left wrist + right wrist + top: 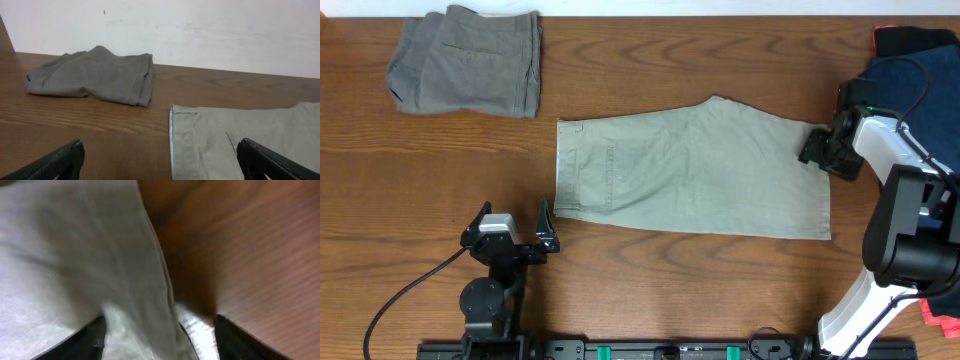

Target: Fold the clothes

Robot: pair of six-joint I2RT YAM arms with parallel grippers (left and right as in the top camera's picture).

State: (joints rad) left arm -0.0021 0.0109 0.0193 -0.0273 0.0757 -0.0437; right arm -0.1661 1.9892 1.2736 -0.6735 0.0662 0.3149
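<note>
The light khaki shorts [690, 170] lie spread flat mid-table, waistband to the left and leg hem to the right. My right gripper [825, 150] is down at the upper right corner of that hem. In the right wrist view its jaws [160, 320] straddle the raised khaki cloth edge [75, 255], still apart, with table showing beside the right finger. My left gripper [513, 215] hovers open near the table's front, just short of the waistband's lower left corner [250, 135]. A grey-brown pair [468, 62] lies folded at the back left. A navy garment [920, 80] lies at the right edge.
The grey-brown folded pair [95, 75] sits near the white back wall [200, 30]. The right arm's white base [910, 250] stands at the front right, with something red [942, 322] beside it. A black rail [670, 350] runs along the front edge.
</note>
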